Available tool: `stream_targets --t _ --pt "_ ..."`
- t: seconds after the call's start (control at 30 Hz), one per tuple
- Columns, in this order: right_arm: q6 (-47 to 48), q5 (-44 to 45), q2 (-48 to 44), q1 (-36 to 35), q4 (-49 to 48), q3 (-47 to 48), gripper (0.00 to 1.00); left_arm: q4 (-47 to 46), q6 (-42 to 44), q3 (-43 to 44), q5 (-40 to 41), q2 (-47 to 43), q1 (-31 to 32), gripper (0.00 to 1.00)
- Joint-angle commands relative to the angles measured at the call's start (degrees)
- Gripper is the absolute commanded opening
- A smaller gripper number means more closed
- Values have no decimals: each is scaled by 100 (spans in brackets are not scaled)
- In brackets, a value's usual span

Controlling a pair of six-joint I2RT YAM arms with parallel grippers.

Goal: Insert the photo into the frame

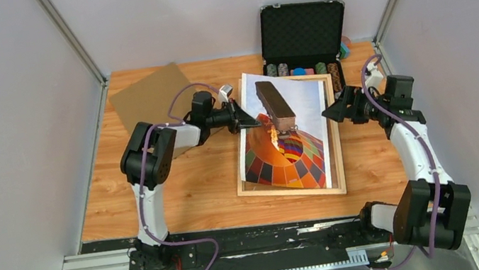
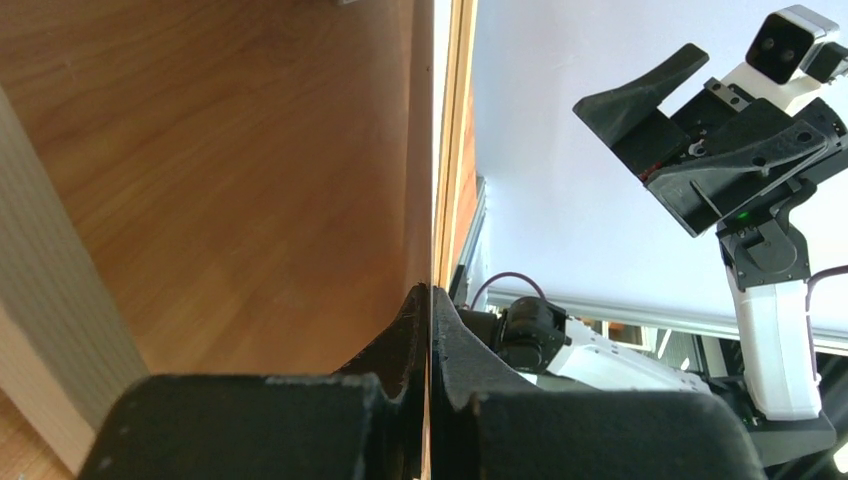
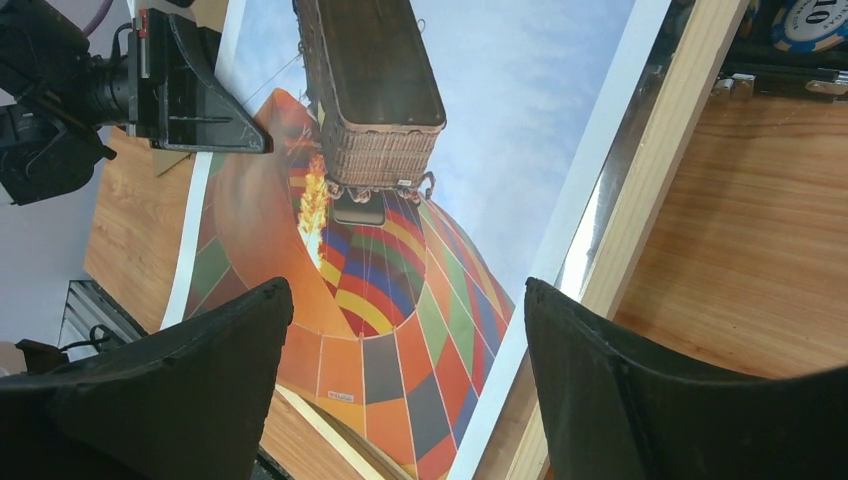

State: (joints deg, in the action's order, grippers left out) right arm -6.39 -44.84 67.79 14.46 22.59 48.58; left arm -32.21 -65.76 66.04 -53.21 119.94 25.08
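**Photo (image 1: 304,107) on top of frame (image 1: 288,193), left hand (image 1: 254,125) pinching its edge**

- Photo: picture side up, balloon print facing the top camera, laid over frame but not squared to it. Right edge down inside frame's right rail, with a strip of pane (image 3: 612,215) showing between the two. Frame's left rail showing as a thin strip beside the paper, wider toward the near corner. Near rail and right rail exposed.
- Left hand: pressed together on photo's left edge, roughly halfway along frame's left side. In the wrist view, left fingers (image 2: 390,350) shut tight with the thin paper edge running straight up from between them and the frame's wood rail just beside it. How far that edge sits above frame: cannot tell.
- Right hand (image 1: 337,109): spread wide, gripping nothing, just outside frame's right rail, tips pointed at it. Contact with the rail: cannot tell. In the wrist view, right fingers (image 3: 650,400) flank a look down onto photo and right rail.
- Case (image 1: 302,32): black, lid up, just beyond frame's far end, with a row of chips (image 1: 302,68) along its front.
- Board (image 1: 145,95): brown, flat on surface (image 1: 187,186), beyond frame's far-left corner and apart from it.
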Motion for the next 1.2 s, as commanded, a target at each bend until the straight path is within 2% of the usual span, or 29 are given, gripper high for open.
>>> stream_targets --t 0.0,0.43,1.17 --pt "-121 2 54 72 -407 142 83 -216 -83 4 108 90 119 0" --pt "-125 -134 22 239 -479 48 83 -624 -379 -45 362 278 163 0" --pt "-125 -310 94 381 -501 11 83 -359 -192 125 555 521 272 0"
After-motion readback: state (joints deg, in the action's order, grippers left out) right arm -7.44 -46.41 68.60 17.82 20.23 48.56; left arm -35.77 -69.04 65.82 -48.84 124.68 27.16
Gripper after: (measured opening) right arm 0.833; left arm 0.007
